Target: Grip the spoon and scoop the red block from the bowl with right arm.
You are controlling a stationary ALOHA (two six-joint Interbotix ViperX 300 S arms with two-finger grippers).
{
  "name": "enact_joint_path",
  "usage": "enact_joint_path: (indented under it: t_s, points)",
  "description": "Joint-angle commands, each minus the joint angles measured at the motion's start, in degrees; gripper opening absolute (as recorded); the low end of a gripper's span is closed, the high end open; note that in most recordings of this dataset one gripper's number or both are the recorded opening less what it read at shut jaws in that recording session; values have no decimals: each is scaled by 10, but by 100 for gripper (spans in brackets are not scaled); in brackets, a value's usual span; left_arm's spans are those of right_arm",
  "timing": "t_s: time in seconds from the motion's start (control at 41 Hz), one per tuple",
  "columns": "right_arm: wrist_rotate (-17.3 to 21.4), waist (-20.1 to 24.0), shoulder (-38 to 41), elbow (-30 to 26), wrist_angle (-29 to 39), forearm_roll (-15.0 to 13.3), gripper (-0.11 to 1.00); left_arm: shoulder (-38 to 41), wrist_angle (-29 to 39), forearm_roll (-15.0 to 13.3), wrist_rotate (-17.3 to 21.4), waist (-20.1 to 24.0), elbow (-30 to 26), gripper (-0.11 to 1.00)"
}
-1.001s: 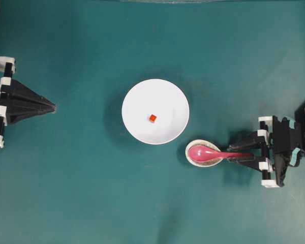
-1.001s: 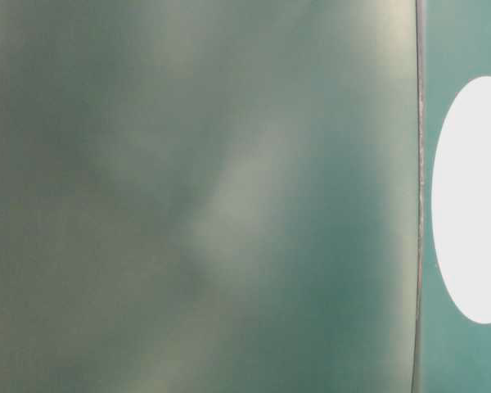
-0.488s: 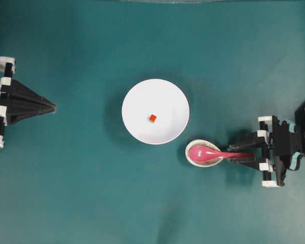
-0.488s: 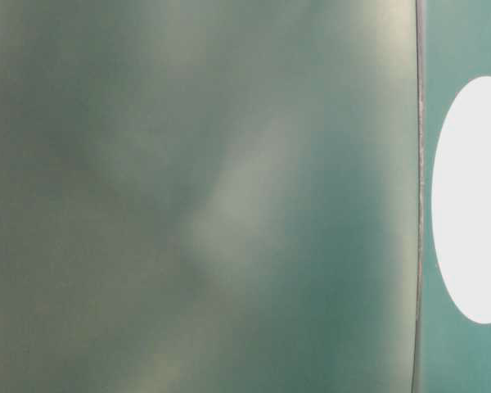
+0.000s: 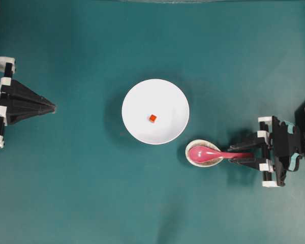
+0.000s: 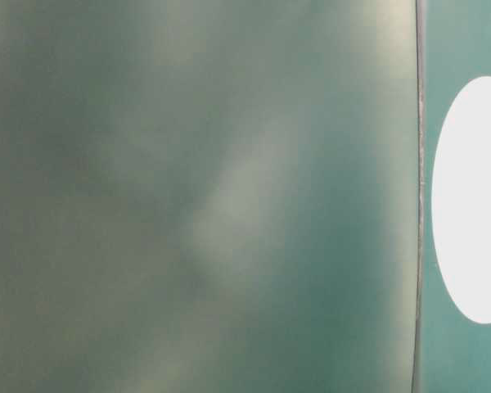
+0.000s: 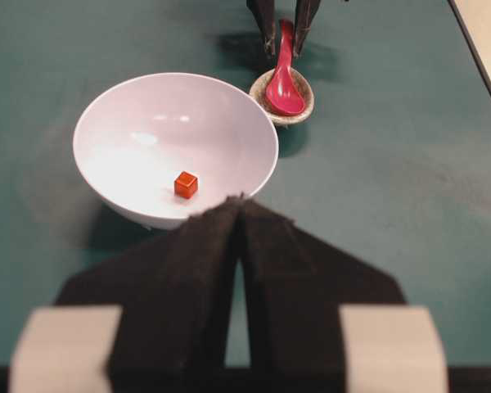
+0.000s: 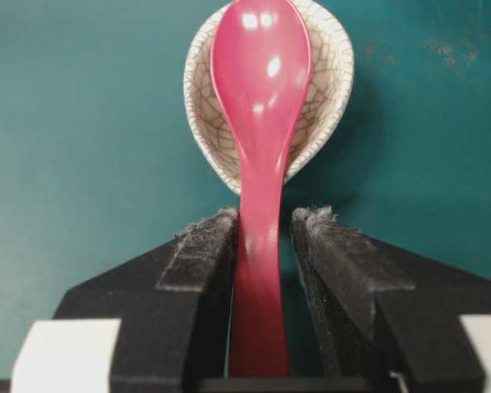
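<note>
Red block (image 5: 152,118) in bowl (image 5: 137,99); spoon (image 5: 208,152) in sm. dish (image 5: 191,157).

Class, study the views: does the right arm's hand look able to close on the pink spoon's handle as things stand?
Probably yes. The right hand already straddles the spoon handle, one finger touching it, a gap at the other, nothing between. The scoop rests in the small speckled dish.
</note>
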Motion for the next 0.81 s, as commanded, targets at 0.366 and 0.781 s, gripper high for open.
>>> enact_joint_path:
  t_s: [0.366,0.781]
  points:
    - [-16,1,-10,-5,-4,0,39,4,-3,1,0,4,-6,0]
    - [-19,1,-9,-4,-4,-1,30,4,-3,1,-1,9,-6,0]
